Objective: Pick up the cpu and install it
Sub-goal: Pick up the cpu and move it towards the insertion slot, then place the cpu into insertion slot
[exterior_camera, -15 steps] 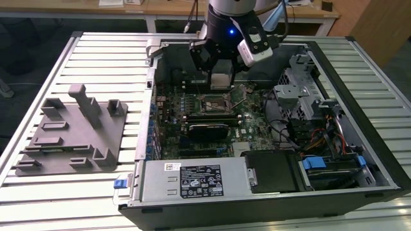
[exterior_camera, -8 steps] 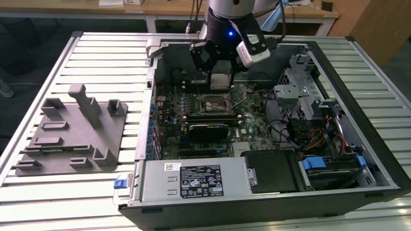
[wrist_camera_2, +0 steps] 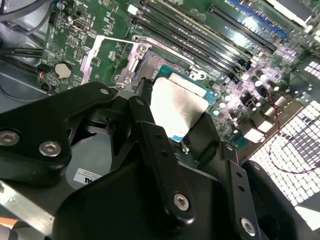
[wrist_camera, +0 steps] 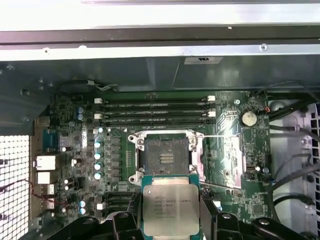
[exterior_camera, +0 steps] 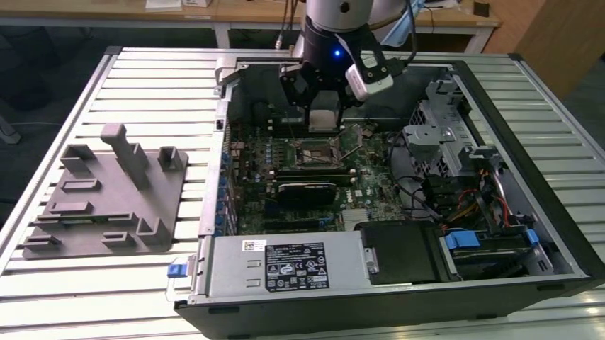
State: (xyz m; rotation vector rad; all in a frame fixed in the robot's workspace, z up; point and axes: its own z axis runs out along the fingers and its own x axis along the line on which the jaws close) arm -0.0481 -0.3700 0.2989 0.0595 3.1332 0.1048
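grey fixture tray lies on the slatted table beside the open computer case.

- cpu: silvery-grey top plate, thin green rim.
- gripper: black, silver screw heads.
- motherboard: green, black slots.
- fixture tray: plain grey.
- table: pale, ribbed in parallel slats.
- computer case: black.
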